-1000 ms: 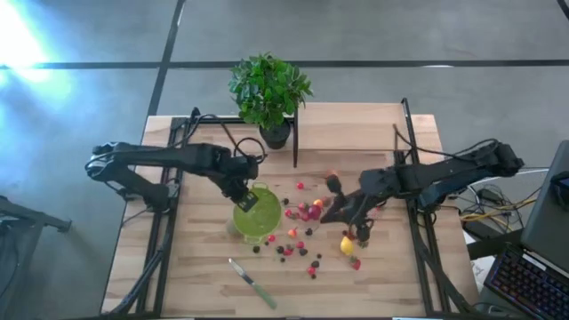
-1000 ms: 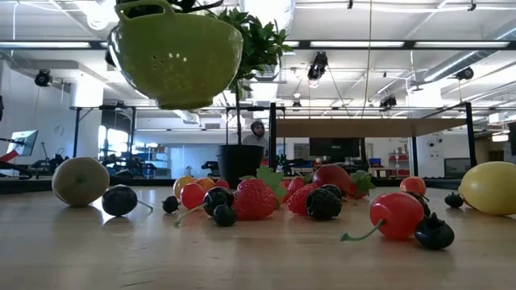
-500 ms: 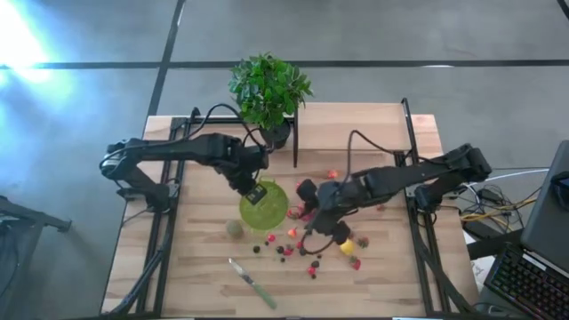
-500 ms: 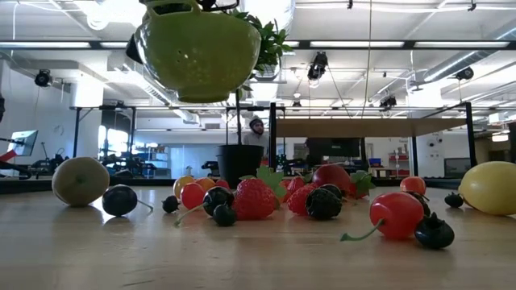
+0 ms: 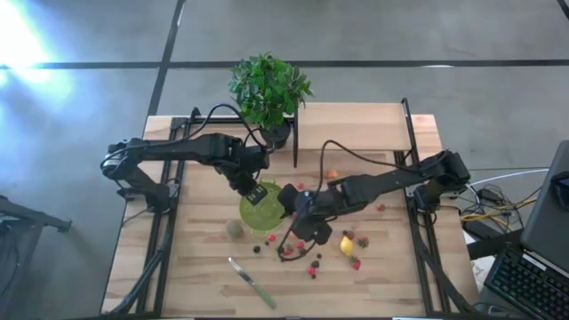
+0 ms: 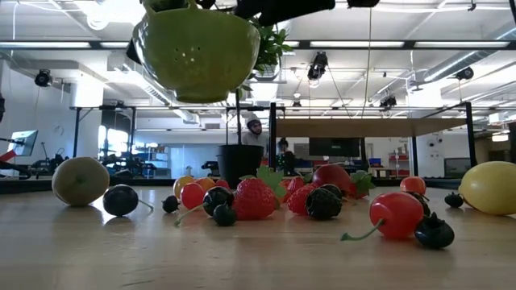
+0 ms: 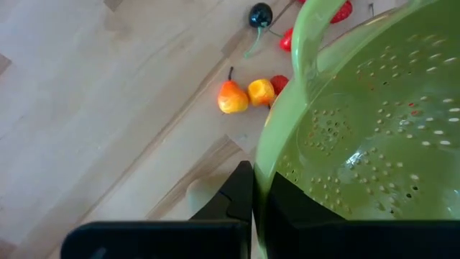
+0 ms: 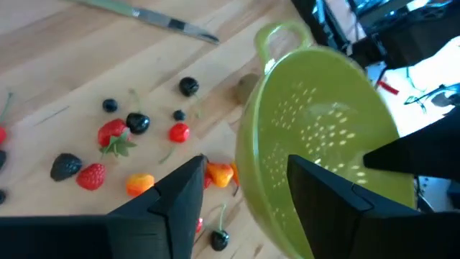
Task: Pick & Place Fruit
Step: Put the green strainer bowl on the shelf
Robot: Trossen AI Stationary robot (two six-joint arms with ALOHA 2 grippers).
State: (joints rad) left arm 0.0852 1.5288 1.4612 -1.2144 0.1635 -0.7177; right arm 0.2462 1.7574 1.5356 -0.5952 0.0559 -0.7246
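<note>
High view: my left gripper (image 5: 254,191) stays clamped on the rim of the lime-green colander (image 5: 264,207), holding it in the air above the wooden table (image 5: 391,284), while my right gripper (image 5: 291,199) has swung in from the far side of the fruit pile to the colander's edge. A second ago its fingers were pinched together over the berries near the lemon (image 5: 346,244); in the right wrist view they now stand apart, with the colander's rim between them. I judge that it is closing to grasp the colander too, and neither wrist view shows me a fruit lying inside. The low view shows the colander hanging well clear of the tabletop. Most of the fruit is on the wood: strawberries (image 6: 255,199), cherries and dark berries (image 6: 120,200) scattered beside and below the colander, the dull-green kiwi-like ball (image 5: 235,228) near its left edge. The green-handled knife (image 5: 252,284) lies untouched toward the front. Many pieces are left, so the task looks far from done.
</note>
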